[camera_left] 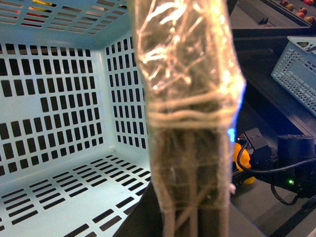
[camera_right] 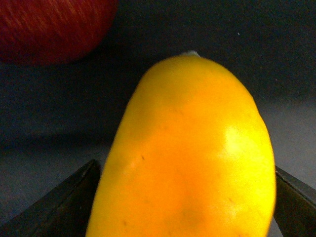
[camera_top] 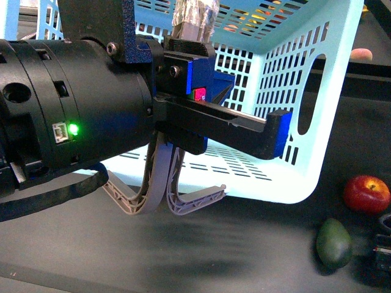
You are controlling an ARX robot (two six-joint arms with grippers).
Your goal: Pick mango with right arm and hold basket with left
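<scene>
Dark tabletop (camera_right: 49, 98): right jaws grip the mango (camera_right: 187, 158) between them; left jaws' state unclear by the basket (camera_top: 330, 91).

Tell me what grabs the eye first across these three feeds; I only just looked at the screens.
A bright yellow-orange mango fills the right wrist view, with the right gripper around it and its dark fingers on either side. In the front view a bulky black arm housing with a green light blocks the left half, and the pale blue basket is behind it. A red apple and a dark green fruit lie on the table, lower right.
</scene>
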